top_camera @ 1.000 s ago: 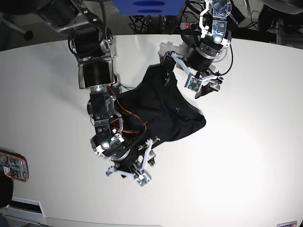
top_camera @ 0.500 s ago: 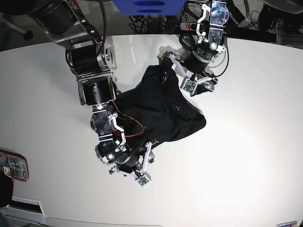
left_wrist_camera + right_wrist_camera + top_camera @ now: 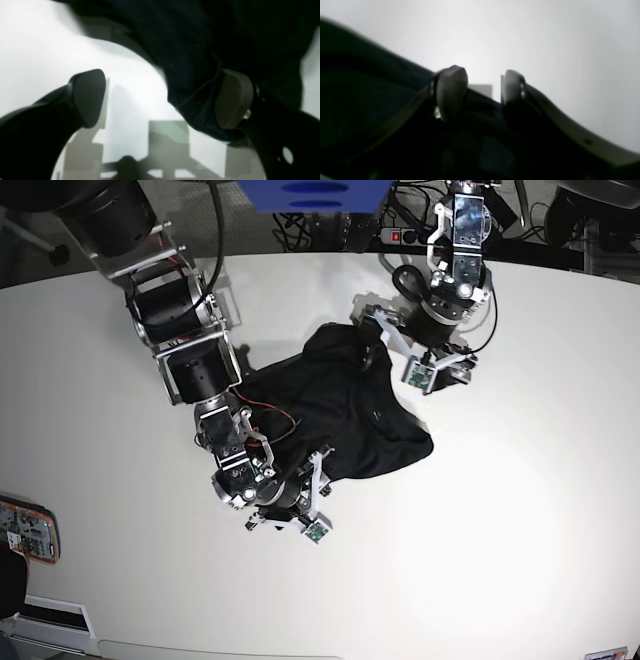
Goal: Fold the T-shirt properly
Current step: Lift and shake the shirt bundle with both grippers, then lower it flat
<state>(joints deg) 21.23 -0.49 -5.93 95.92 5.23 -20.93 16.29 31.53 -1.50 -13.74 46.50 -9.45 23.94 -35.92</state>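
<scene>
The black T-shirt lies crumpled in the middle of the white table. My left gripper is at the shirt's upper right edge. In the left wrist view this gripper is wide open, and a hem fold of the T-shirt drapes against the inside of its right pad. My right gripper is at the shirt's lower left edge. In the right wrist view its fingers stand a little apart, and folds of the T-shirt are bunched between them below the tips.
A red-cased device lies at the table's left edge. Behind the table's far edge are a blue object and a power strip with cables. The right arm's links stretch over the table's left part.
My right gripper has drawn up and to the right, closer under the shirt's lower edge. The left gripper has shifted slightly right and down at the upper edge. The shirt is slightly more bunched.
</scene>
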